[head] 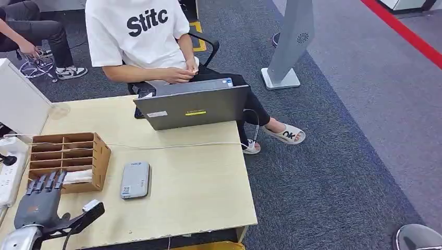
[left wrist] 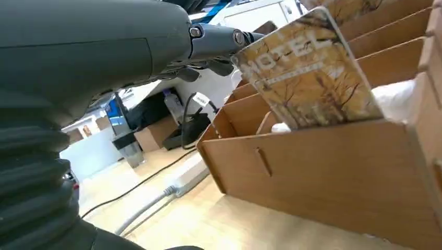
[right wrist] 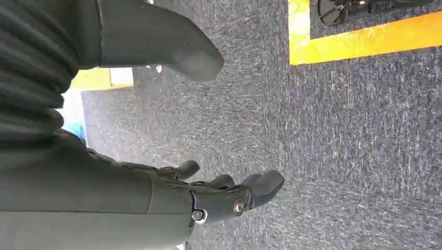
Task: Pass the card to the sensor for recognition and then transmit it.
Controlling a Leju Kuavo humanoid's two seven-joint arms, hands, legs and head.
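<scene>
A brown-and-gold hotel card (left wrist: 307, 78) stands upright in the front compartment of a wooden card rack (head: 101, 156) at the table's left. My left hand (head: 41, 200) reaches into the rack from the near side. Its fingertips (left wrist: 219, 41) touch the card's top corner, and its thumb (head: 88, 211) is spread wide toward the sensor, away from the card. The grey flat card sensor (head: 135, 179) lies on the table just right of the rack. My right hand (right wrist: 219, 200) hangs over the carpet with fingers apart and nothing in it.
A person in a white T-shirt (head: 138, 31) sits behind an open laptop (head: 193, 107) at the table's far edge. A thin cable (head: 172, 146) crosses the table. A power strip (head: 9, 172) and a white box (head: 18, 101) stand at the left. A grey kiosk stand (head: 284, 47) is on the carpet.
</scene>
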